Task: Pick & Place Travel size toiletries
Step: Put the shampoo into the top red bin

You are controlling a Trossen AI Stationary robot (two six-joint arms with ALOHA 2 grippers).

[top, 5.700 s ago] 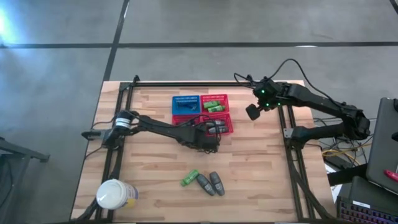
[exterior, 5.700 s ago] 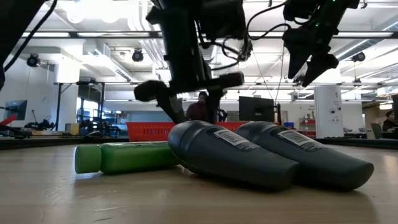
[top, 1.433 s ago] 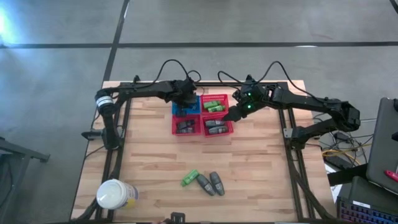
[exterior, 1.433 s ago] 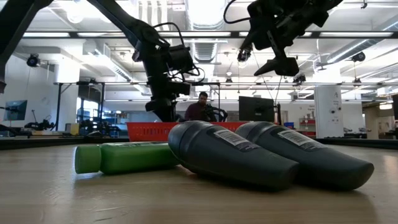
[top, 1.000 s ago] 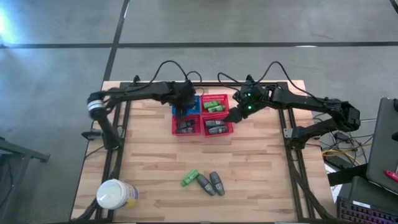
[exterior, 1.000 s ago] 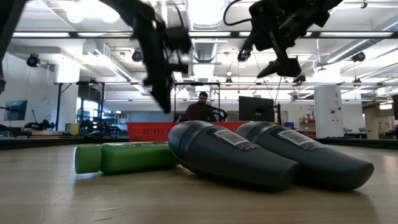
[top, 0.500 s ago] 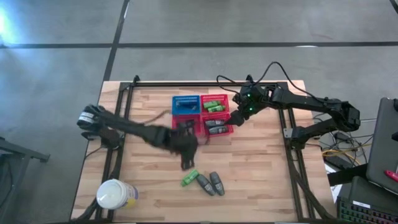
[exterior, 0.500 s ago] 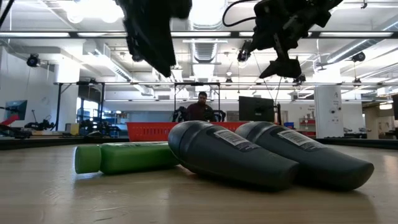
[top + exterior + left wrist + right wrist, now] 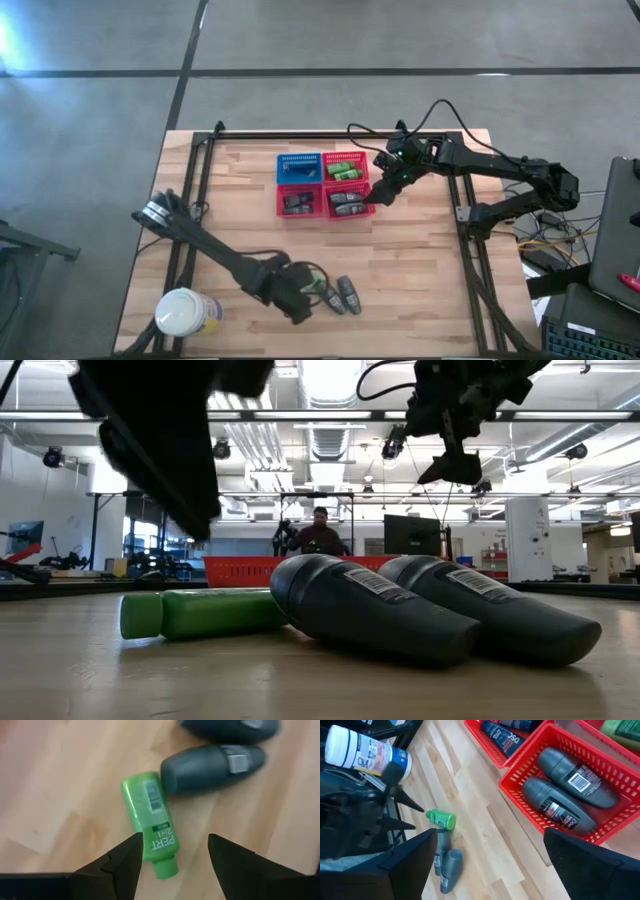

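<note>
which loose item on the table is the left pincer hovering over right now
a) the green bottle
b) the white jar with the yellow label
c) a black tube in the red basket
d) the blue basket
a: the left wrist view shows the open left pincer directly above the green bottle, which lies flat on the wood beside two grey bottles.

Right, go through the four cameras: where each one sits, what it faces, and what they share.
High view: above the table, looking straight down; both arms show, left gripper, right gripper.
Low view: at table-top height, level past the green bottle into the room; both arms hang overhead.
Left wrist view: down past its open fingers at that bottle.
Right wrist view: past its open fingers onto the red basket.
Shared: all show the green bottle.
</note>
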